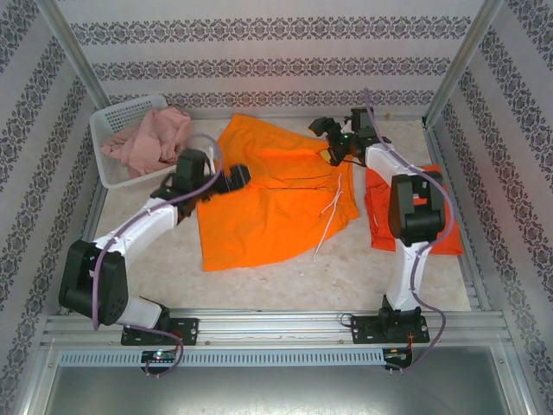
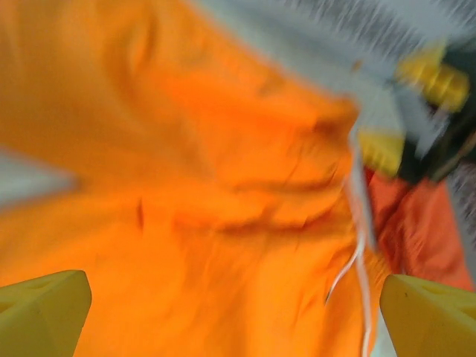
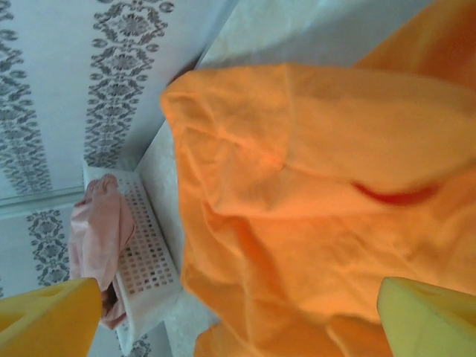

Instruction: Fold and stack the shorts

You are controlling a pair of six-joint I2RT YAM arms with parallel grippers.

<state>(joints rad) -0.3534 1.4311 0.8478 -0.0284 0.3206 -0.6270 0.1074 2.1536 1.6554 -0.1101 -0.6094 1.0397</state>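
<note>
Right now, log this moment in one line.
left gripper open | right gripper open | orange shorts spread out, centre | red-orange shorts at right | pink shorts in basket

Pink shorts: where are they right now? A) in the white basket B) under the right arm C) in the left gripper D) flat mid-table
A: the pink shorts sit bunched in the white basket at the far left, draped over its rim.
</note>
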